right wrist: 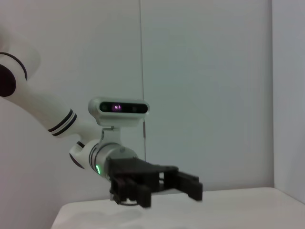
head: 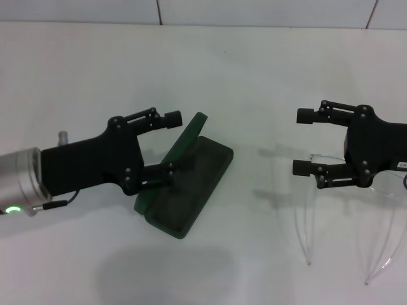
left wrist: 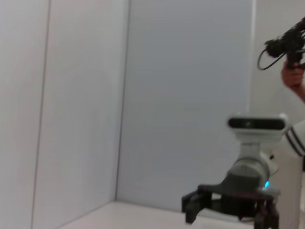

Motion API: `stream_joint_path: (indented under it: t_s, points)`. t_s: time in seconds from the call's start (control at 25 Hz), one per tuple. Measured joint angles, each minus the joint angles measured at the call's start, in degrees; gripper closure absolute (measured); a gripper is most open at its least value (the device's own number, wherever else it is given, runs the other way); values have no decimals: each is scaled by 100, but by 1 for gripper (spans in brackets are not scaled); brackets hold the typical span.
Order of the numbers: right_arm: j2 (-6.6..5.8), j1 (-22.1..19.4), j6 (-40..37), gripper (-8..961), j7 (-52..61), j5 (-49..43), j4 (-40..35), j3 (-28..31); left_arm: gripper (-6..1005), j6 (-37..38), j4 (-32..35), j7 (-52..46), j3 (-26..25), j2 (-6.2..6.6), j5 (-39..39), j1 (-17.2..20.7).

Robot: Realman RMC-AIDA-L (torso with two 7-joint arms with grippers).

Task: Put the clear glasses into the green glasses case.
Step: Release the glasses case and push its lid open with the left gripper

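**Case open at centre, glasses lying at the right**

The green glasses case [head: 188,187] lies open on the white table [head: 254,76], just left of centre in the head view, its lid standing up along the upper-left side and the dark-lined tray facing up. The left gripper [head: 172,145] reaches in from the left edge of the frame with its fingers spread wide; one finger [head: 160,175] overlaps the case's near-left rim, the other sits above the lid's edge (whether either touches the case cannot be told).

The clear glasses [head: 343,210] lie on the table in the lower right of the frame, well apart from the case, their thin arms pointing toward the bottom edge. The right gripper [head: 304,142] comes in from the right edge, over the front of the glasses, fingers wide apart and holding nothing.

Each wrist view shows the other arm's gripper against pale walls.
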Motion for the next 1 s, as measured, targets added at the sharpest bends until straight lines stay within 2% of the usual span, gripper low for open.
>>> stream_joint_path:
  t_s: [0.2,0.36,0.68,1.0]
  points:
    - [-32,-10,-26,69,22,0,-7,0,235,-422,-12,-369,-1,-20,121,105]
    - [-37,-51,-22,69,4,0,-6,0,240,-544,11,-267,-40,-51,84,470]
    - [-60,-22,-3,70,1,-6,-14,0,255,-548,34,189,-182,-235,-187,1129]
    - [-42,95,4,70,40,-74,-35,-42,270,-561,-41,607,-261,-368,-165,1417]
